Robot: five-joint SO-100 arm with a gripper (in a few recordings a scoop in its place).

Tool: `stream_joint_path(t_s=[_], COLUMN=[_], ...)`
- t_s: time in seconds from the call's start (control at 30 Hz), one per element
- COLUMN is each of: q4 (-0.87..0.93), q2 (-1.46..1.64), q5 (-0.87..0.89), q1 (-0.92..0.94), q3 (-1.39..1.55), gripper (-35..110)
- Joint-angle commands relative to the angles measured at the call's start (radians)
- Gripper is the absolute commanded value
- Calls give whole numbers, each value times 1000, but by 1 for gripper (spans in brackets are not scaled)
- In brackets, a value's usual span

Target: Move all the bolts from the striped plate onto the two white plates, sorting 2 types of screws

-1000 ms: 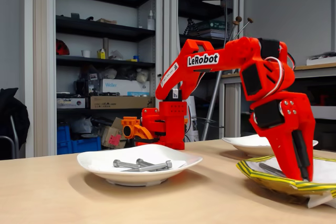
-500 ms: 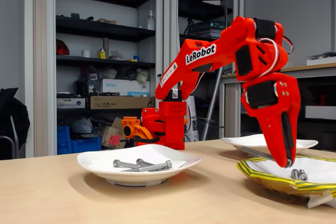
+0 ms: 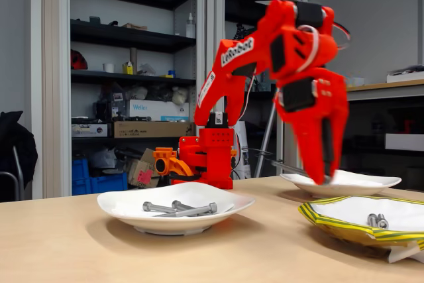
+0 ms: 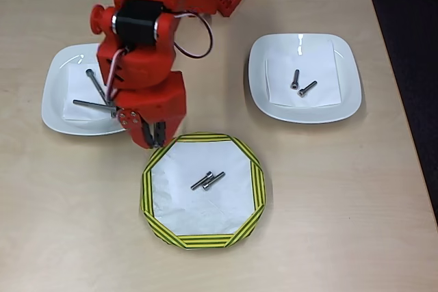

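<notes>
The gripper (image 3: pixel 322 175) hung in the air, its fingers pinched on a long bolt (image 3: pixel 288 167) that jutted sideways from the tips; in the overhead view the gripper (image 4: pixel 152 135) stood just off the upper-left rim of the striped plate (image 4: pixel 254 181); the red arm (image 4: pixel 147 46) reached over the left white plate (image 4: pixel 55 94), close to the striped plate on that side; the right white plate (image 4: pixel 263 94) lay beyond the striped plate's upper-right rim; two long bolts (image 4: pixel 91 94) lay crossed on the left plate; two short bolts (image 4: pixel 301 84) lay on the right plate; two short bolts (image 4: pixel 208 181) lay touching at the striped plate's centre.
</notes>
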Motion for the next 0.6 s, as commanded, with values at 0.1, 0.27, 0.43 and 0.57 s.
stream_joint_path(t_s=[0.1,0.27,0.43,0.57], q4=[29,5,-60,-60], q2=[284,299,238,216], q5=[-170,-342,-453,-469], q1=[212,376,451,443], q3=[304,397,400,379], gripper=[0,0,5,11])
